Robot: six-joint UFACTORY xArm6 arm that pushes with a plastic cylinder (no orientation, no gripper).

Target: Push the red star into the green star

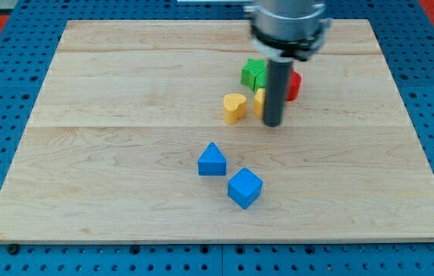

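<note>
- Finding: my tip (273,123) stands at the lower edge of a tight cluster, with the rod hiding much of it.
- A red block (294,84) shows in part at the rod's right; its shape cannot be confirmed from here.
- The green star (254,73) sits just left of the rod, very near the red star; whether they touch cannot be told.
- Risk: a yellow block (258,100), half hidden, lies against the rod's left side. A stroke towards the view's top could carry it into the green star instead.
- Risk: a glancing push on the red star could spin it off to the view's right.
- The yellow heart (234,107) lies just left of the cluster and may be clipped.
- No jaws fitted; nothing to open or close.
- Materials: pale planked wooden table (110,153); matte, hard-edged blocks, including a blue triangular block (212,160) and blue cube (244,188), well apart.
</note>
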